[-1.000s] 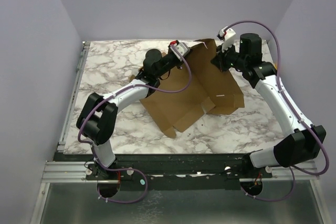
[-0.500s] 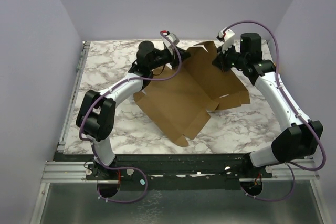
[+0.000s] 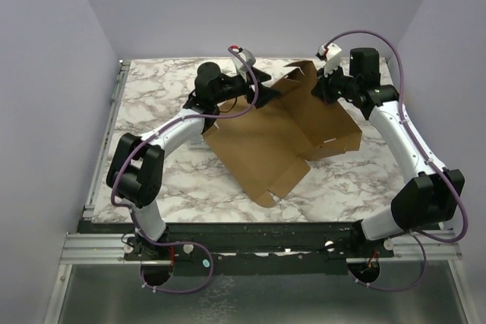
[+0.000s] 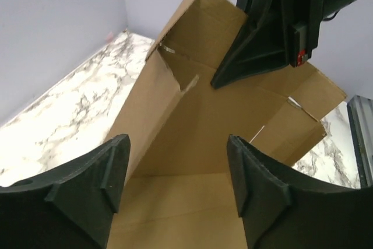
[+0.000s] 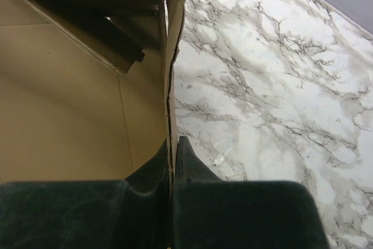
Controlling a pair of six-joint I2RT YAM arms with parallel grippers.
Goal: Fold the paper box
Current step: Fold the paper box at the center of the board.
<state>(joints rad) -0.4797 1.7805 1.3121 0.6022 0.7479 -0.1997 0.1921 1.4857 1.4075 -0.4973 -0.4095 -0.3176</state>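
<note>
A plain brown cardboard box [image 3: 277, 138], only partly folded, lies on a marble table [image 3: 159, 104] between two robot arms, toward the far right. Its broad flat panel rests on the table and reaches toward the near edge. At the far end, several panels and flaps stand up at a slant. The right gripper [image 5: 173, 151] has its jaws pressed together on the edge of one upright wall, pinching the thin cardboard. This grip seems meant to hold that wall up and anchor the whole sheet so it cannot slide or fall flat. Close to the pinch, a small flap folds inward at the wall's corner. The left gripper [image 4: 178, 144] hovers at the far left side of the box with its jaws spread. Cardboard shows between and beyond them, but neither jaw seems to press on it. This arm looks free to take or push up the next panel against the held wall. The box is far from closed, with most flaps loose. The pinched wall is thin and may buckle or slip if pushed hard.
</note>
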